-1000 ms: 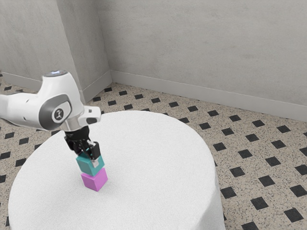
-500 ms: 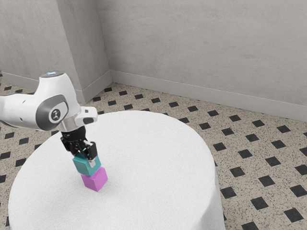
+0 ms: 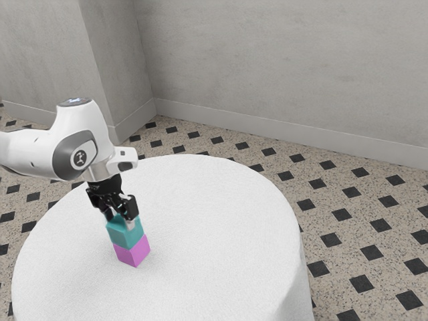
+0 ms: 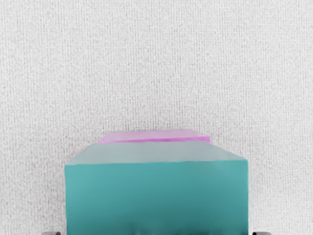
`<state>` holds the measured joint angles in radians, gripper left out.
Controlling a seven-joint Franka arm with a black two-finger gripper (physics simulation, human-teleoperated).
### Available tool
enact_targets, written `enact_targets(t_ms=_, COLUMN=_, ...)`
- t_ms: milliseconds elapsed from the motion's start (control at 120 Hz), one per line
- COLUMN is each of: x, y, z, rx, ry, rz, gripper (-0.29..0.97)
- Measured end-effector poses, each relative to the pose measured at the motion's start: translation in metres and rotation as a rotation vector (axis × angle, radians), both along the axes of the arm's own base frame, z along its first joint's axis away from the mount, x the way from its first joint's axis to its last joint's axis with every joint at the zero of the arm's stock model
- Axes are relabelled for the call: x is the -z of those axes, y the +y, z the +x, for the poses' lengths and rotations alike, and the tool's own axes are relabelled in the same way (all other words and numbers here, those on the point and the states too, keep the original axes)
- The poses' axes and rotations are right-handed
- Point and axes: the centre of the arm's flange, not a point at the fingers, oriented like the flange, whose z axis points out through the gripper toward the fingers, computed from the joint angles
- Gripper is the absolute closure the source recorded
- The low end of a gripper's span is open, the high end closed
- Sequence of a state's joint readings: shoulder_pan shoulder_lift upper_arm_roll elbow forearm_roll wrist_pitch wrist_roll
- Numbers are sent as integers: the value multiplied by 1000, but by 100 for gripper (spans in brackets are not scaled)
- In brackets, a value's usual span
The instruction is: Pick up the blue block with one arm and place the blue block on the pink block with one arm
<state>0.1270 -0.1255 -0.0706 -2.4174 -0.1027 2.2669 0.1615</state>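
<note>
The blue block (image 3: pixel 126 235), teal in colour, stands on top of the pink block (image 3: pixel 132 253) on the round white table (image 3: pixel 221 214), toward the exterior view's left. My gripper (image 3: pixel 122 219) comes down from above and is open around the blue block's upper part, one black finger on each side. From the wrist view, the blue block (image 4: pixel 156 196) sits just under my hand, and a strip of the pink block (image 4: pixel 154 137) shows beyond its far edge.
The table's white top (image 4: pixel 156 63) spreads out around the two stacked blocks. Past the table's edge lies a black-and-white tiled floor (image 3: pixel 348 200), with grey walls behind it.
My hand swung the blue block a little to the exterior view's left, then brought it back right and lower. It now rests squarely on the pink block.
</note>
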Motion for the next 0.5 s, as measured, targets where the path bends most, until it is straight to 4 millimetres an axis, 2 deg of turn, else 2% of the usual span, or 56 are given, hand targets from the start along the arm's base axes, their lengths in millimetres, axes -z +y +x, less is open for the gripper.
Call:
enact_targets(t_ms=158, x=-8, y=-2, z=-1, rx=6, ry=-16, rz=0, gripper=8)
enact_targets(t_ms=208, x=-18, y=-5, z=-2, rx=12, ry=-35, rz=3, gripper=7)
enact_targets(t_ms=350, x=-65, y=-7, z=-1, rx=20, ry=-93, rz=9, gripper=3)
enact_targets(t_ms=500, x=-76, y=-7, z=-3, rx=25, ry=-85, rz=8, gripper=2)
